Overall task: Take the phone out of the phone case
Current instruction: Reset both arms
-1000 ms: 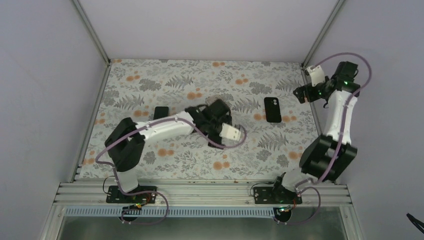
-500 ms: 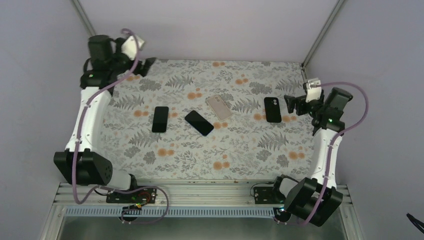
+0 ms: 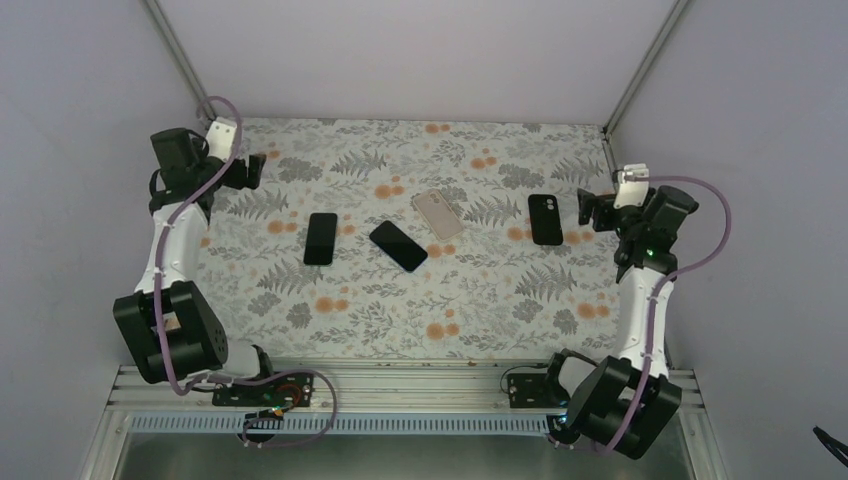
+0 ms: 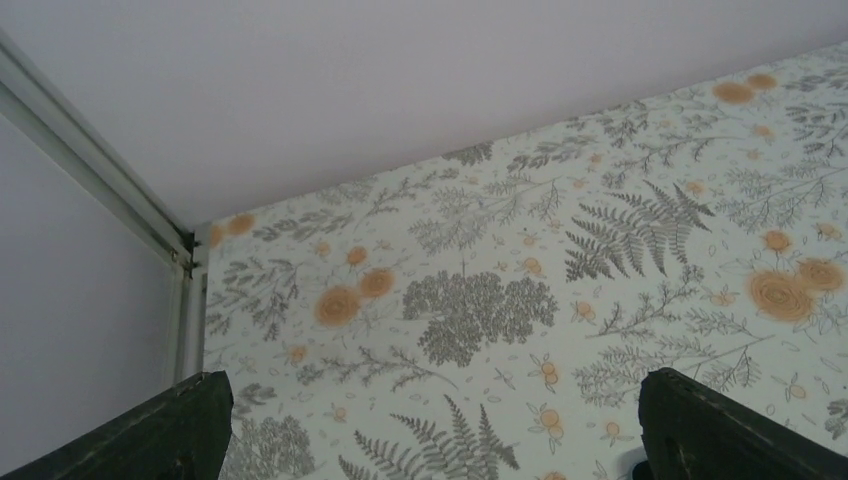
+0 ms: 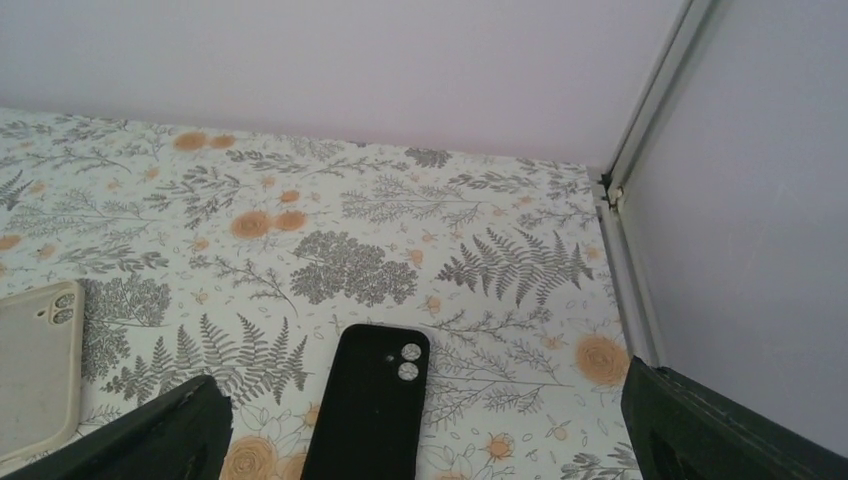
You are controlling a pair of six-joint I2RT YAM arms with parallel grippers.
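Left pincer (image 3: 252, 170) stands with fingers wide apart, holding nothing. Right pincer (image 3: 587, 210) is likewise spread and empty. A black rectangular phone case (image 3: 545, 219), lens rings upward, lies flat on the floral-patterned tabletop (image 3: 480, 300) just beside the right pincer, untouched; whether it holds a phone cannot be told. Further toward the left pincer lie a beige rectangular phone case (image 3: 438, 215), an angled black slab phone (image 3: 398, 246) and an upright black slab phone (image 3: 321, 238).

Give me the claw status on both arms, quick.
Left claw: open, holding nothing.
Right claw: open, holding nothing.
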